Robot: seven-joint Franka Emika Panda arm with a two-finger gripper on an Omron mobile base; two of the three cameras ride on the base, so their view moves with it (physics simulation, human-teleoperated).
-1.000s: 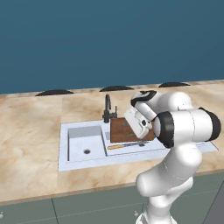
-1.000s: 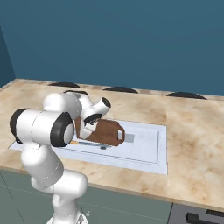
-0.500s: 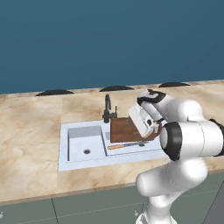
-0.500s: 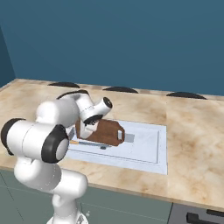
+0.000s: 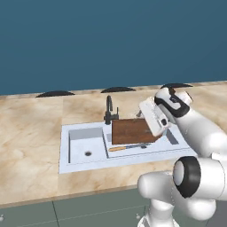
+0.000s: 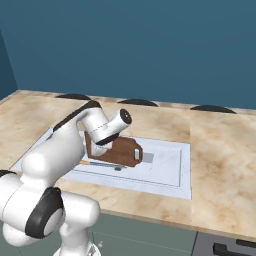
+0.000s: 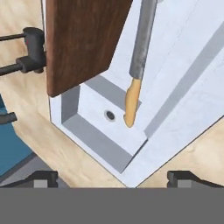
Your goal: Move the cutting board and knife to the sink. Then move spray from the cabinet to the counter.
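The cutting board (image 5: 131,131) and knife (image 7: 136,65) both lie in the sink (image 5: 84,144), the knife beside the board's long edge. The tool (image 7: 112,177) hangs above them, spread wide and holding nothing. The spray will likely be light and smooth, best pinched around its body. The hand view shows the orange handle near the drain; the left base view shows the black faucet (image 5: 109,111) behind the board on the desk (image 5: 31,133).

1 board (image 5: 130,131), 1 knife (image 7: 136,65), 1 sink (image 5: 84,148) w/ 2 drains (image 7: 110,115), 1 faucet (image 5: 109,110), 1 counter (image 5: 31,146).
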